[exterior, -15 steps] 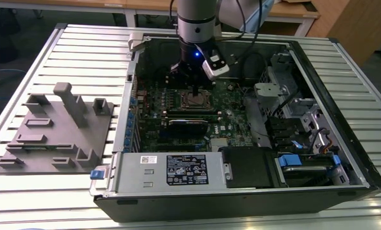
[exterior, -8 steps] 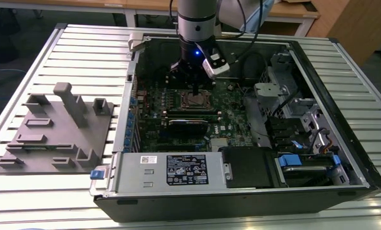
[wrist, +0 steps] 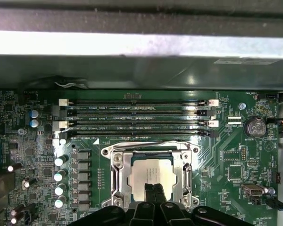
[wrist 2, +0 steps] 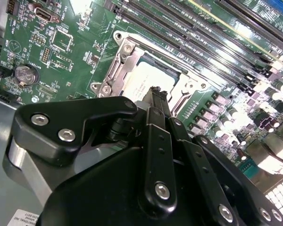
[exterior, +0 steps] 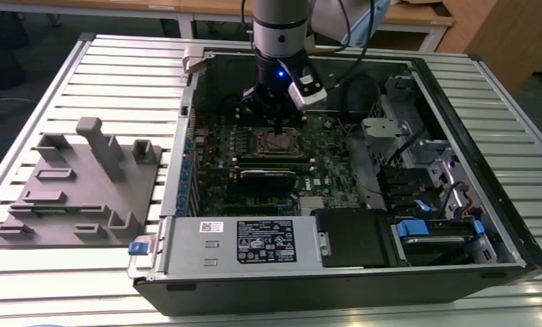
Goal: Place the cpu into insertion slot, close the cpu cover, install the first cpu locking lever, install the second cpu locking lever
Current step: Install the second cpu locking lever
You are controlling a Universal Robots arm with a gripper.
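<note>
A: What is in the big black computer case [exterior: 489, 245]?

B: A green motherboard [wrist: 236, 155]. The cpu [wrist: 153, 172] lies flat in the insertion slot [wrist: 119, 175], and the silver cpu cover [wrist: 186, 175] sits round it.

A: Any writing?

B: A white label [exterior: 265, 240] on the silver box at the front. I won't read it.

A: And the gripper [wrist: 154, 189]?

B: Its fingers [wrist 2: 158, 101] are pressed together, tips on the cpu. Long black memory slots [wrist: 139, 117] lie just beside the slot. A grey holder block [exterior: 84, 187] sits on the table [exterior: 116, 75].

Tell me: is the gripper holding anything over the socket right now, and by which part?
Nothing is held: the gripper has its fingertips together, resting on the silvery square cpu seated in the dark insertion slot.
</note>
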